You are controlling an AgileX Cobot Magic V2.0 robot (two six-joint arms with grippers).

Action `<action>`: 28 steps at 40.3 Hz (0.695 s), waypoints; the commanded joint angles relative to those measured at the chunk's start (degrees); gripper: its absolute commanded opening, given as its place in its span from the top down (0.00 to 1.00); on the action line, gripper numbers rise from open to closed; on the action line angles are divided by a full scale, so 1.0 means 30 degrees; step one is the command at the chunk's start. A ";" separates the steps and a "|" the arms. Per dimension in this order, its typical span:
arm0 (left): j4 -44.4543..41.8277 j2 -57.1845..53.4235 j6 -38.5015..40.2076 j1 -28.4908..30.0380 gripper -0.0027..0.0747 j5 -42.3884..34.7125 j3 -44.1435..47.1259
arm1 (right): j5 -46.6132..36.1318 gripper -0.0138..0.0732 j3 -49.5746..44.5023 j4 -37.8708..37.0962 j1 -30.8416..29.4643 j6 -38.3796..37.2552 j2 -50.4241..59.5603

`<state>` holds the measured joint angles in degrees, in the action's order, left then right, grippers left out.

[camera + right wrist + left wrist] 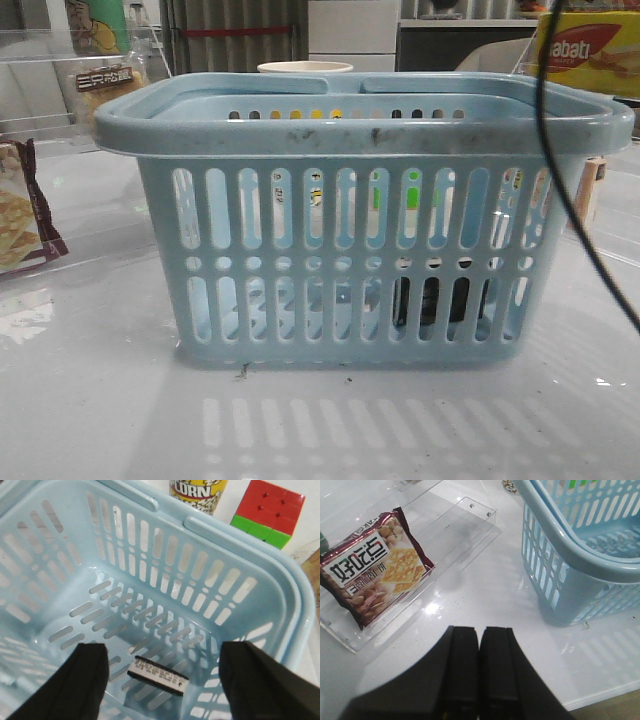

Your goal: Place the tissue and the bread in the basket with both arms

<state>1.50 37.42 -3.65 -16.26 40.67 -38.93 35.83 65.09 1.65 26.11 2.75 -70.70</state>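
Pale blue plastic fills the front view: the basket (360,240) stands at the middle of the white worktop (100,400), and through its lower slots at about four o'clock a dark shape shows on the floor. The right wrist view confirms it as the tissue (157,676), a small dark pack lying flat on the basket floor directly beneath the right tool (162,680), whose fingers are spread wide with nothing between them. So the tissue half looks done. The bread (105,85) is not yet in: a clear-wrapped pack with a brown label band sits far back at ten o'clock from the basket, behind the clear acrylic tray (470,535) that holds the maroon cracker bag (372,572). The left tool (480,670) hangs over bare worktop with its fingers pressed together and empty, the cracker bag at its ten o'clock and the basket's corner at two o'clock. Room is fair on the left, though the tray's raised edges and the basket's thick rim bound the path; a black cable (560,170) crosses the basket's right side
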 commanded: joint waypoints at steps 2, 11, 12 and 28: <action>0.0083 0.0121 0.0143 -0.0192 0.85 -0.1517 -0.0587 | -0.1417 0.19 -0.1333 -0.0551 0.0017 0.0322 0.3419; 0.0083 0.0121 0.0143 -0.0192 0.85 -0.1517 -0.0587 | -0.0748 0.19 -0.4270 -0.0695 0.0017 0.0322 0.7474; 0.0083 0.0121 0.0143 -0.0192 0.85 -0.1517 -0.0587 | -0.0628 0.19 -0.4561 -0.0695 0.0017 0.0322 0.7750; 0.0083 0.0121 0.0143 -0.0192 0.85 -0.1517 -0.0587 | -0.0034 0.19 -0.5742 -0.0788 0.0017 0.0322 0.9537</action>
<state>1.50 37.42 -3.65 -16.26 40.67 -38.93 39.09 46.30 0.00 26.11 3.02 -42.49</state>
